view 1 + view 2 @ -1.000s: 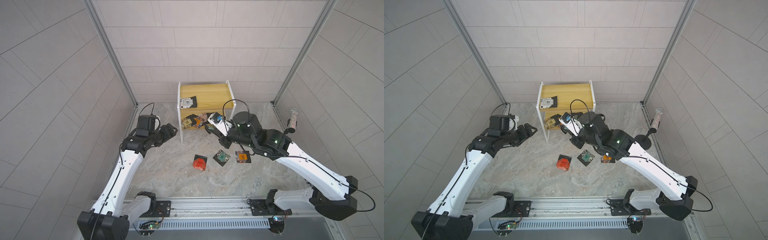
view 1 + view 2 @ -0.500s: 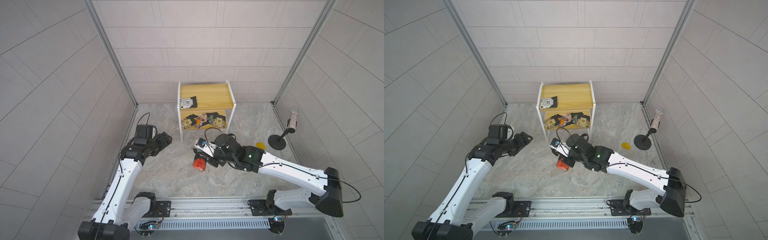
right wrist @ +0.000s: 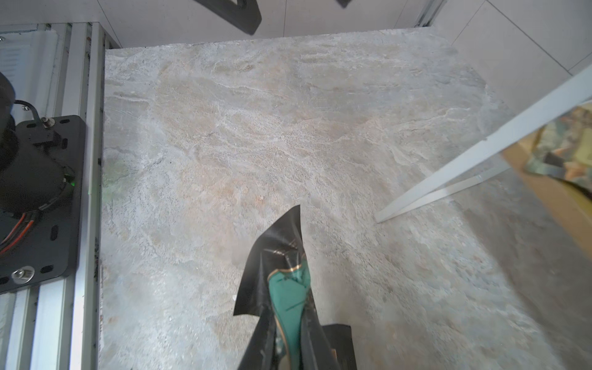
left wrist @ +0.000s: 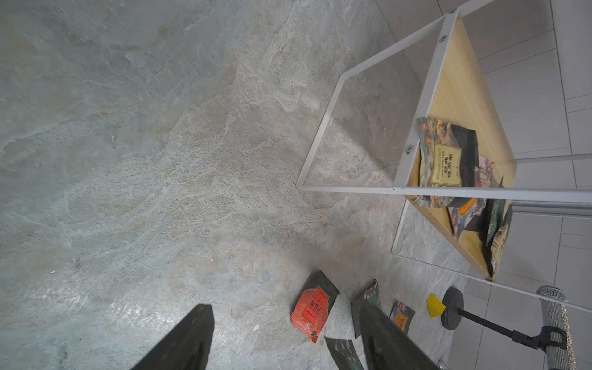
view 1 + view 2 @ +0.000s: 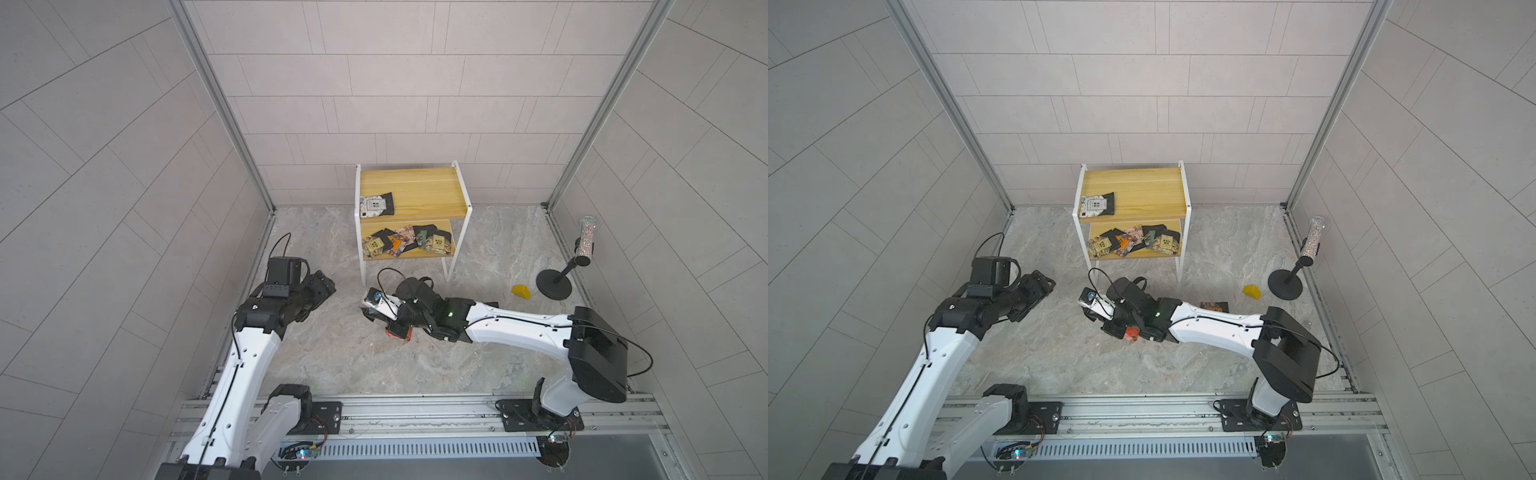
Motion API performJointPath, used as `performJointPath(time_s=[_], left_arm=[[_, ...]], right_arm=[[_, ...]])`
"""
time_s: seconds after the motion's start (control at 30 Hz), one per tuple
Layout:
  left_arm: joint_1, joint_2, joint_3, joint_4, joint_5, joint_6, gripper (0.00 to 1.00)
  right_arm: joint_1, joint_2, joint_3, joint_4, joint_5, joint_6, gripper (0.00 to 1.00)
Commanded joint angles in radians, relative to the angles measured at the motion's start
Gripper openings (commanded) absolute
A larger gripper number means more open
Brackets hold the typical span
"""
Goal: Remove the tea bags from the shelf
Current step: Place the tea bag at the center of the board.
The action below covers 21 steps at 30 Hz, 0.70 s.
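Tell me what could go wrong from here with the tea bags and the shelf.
The teal tea bag is pinched, crumpled, in the right gripper; it may cling on release or land on the red bag nearby. The bags on the lower board overlap, so one grab might drag several. Reaching in could knock the thin-legged shelf.

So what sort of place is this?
Probably a robot test cell, not a home: two arms bolted to a metal rail, grey panel walls on aluminium posts, props like a small shelf.
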<state>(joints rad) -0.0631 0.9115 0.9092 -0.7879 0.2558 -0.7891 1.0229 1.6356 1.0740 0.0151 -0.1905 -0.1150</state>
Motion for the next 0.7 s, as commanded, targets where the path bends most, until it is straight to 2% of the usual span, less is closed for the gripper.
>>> performJointPath(time_s=[0.0,0.33,0.67], left_arm=[[0.005,-0.007,0.0,-0.038,-0.031,0.016,0.8],[0.005,0.012,0.035,-0.075,-0.058,0.059,0.8],[0.006,0.018,0.039,-0.084,-0.087,0.059,0.8]], right_arm=[[0.008,0.057,0.025,0.089,-0.038,0.012,0.18],[0.013,0.232,0.092,0.163,-0.072,0.008,0.2],[0.014,0.343,0.137,0.155,-0.095,-0.005,0.28]])
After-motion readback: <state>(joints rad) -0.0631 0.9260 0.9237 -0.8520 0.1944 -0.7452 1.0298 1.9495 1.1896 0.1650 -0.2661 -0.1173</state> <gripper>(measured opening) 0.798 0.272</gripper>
